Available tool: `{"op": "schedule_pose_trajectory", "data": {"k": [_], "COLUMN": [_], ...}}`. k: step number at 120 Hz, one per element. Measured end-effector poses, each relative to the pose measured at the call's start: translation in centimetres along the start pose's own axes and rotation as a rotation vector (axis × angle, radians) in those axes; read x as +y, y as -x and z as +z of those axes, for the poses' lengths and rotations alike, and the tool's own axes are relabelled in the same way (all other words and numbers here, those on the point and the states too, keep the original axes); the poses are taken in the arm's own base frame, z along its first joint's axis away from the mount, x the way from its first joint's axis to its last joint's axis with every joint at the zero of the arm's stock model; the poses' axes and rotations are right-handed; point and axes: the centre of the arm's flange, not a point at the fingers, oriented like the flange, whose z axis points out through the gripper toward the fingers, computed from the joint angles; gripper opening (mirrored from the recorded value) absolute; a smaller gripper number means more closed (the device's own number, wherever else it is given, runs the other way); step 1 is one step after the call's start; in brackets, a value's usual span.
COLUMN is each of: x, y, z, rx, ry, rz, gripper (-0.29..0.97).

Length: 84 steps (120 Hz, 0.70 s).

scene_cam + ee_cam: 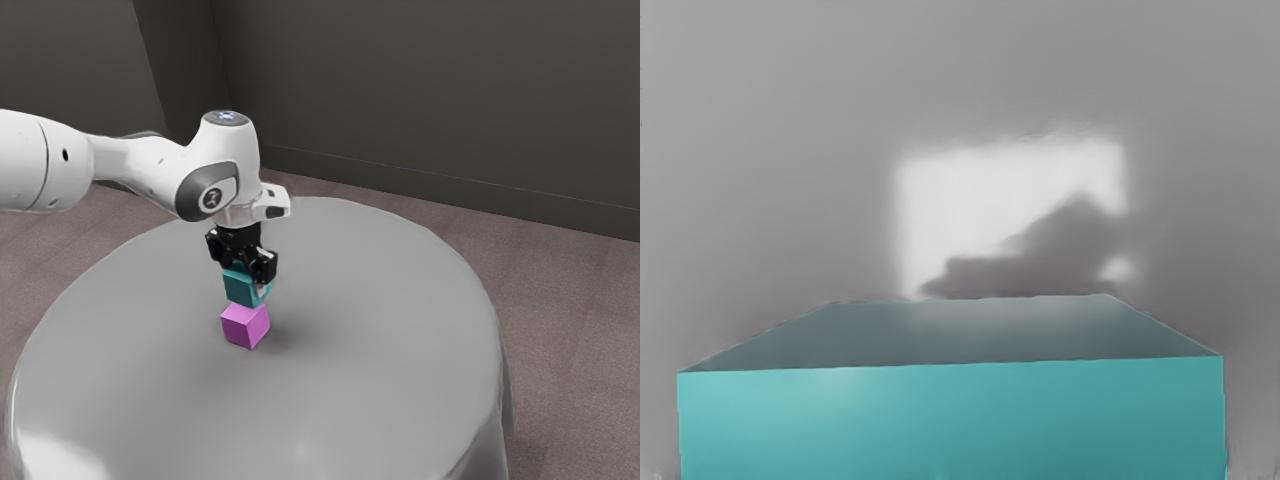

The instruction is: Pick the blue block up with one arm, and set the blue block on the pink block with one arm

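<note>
Left of centre in the exterior view, the gripper (244, 270) pinches the blue block (244, 290) from both sides, just above the pink block (245, 326), not yet lowered onto it.

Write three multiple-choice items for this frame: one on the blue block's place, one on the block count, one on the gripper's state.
1. Where is the blue block? A) lying apart from the pink block B) just above the pink block C) under the pink block
2. How many blocks are there? A) one B) two C) three
3. The gripper is: A) open B) shut on the blue block C) shut on the pink block

Answers: 1 B, it is held just above the pink one; 2 B, one teal-blue, one pink; 3 B, black fingers clamp its two sides.
</note>
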Motion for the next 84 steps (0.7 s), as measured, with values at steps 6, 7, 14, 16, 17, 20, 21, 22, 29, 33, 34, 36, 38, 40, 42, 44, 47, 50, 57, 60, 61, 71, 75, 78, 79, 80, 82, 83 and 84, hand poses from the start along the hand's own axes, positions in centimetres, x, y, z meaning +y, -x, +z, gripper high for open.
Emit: {"op": "schedule_pose_trajectory", "data": {"k": [6,7,14,16,17,20,21,22,29,33,34,36,38,40,42,44,47,50,57,60,61,71,75,78,79,80,82,83,84], "x": [-0.3,-0.4,-0.5,-0.5,-0.5,-0.5,-0.5,-0.5,-0.6,-0.6,-0.6,-0.6,-0.7,-0.7,-0.7,-0.7,-0.7,-0.8,-0.7,-0.7,-0.7,-0.7,-0.7,-0.8,-0.8,-0.8,-0.8,-0.8,-0.8], "y": [0.4,0.5,0.6,0.7,0.8,0.9,1.0,1.1,1.4,1.5,1.6,1.6,1.6,1.7,1.7,1.8,1.9,1.9,2.0,2.0,2.0,1.9,1.9,1.9,1.9,1.9,1.9,1.9,1.9], "z": [0.4,0.5,0.6,0.6,0.6,0.6,0.6,0.6,0.8,0.8,0.8,0.8,0.8,0.9,0.9,0.9,1.0,1.0,1.1,1.2,1.2,1.2,1.1,1.1,1.1,1.1,1.1,1.1,1.1], "rx": [-0.006,-0.006,-0.003,-0.003,-0.003,-0.003,-0.003,-0.003,-0.004,-0.004,-0.003,-0.003,-0.003,-0.003,-0.003,-0.004,-0.004,-0.003,-0.001,0.0,0.001,0.005,0.007,0.008,0.009,0.009,0.01,0.01,0.01], "ry": [-0.001,-0.001,-0.001,-0.001,-0.001,-0.002,-0.002,-0.002,-0.003,-0.002,-0.001,0.0,0.001,0.002,0.002,0.003,0.004,0.005,0.007,0.007,0.008,0.009,0.01,0.01,0.01,0.01,0.01,0.01,0.01], "rz": [-0.006,-0.006,-0.009,-0.01,-0.01,-0.01,-0.01,-0.01,-0.012,-0.014,-0.015,-0.016,-0.018,-0.019,-0.02,-0.021,-0.022,-0.023,-0.024,-0.025,-0.025,-0.027,-0.027,-0.028,-0.028,-0.028,-0.029,-0.029,-0.029], "gripper": [0.41,0.41,0.41,0.41,0.41,0.41,0.41,0.41,0.41,0.41,0.41,0.41,0.41,0.41,0.41,0.41,0.41,0.41,0.41,0.41,0.41,0.41,0.41,0.41,0.41,0.41,0.41,0.41,0.41]}}
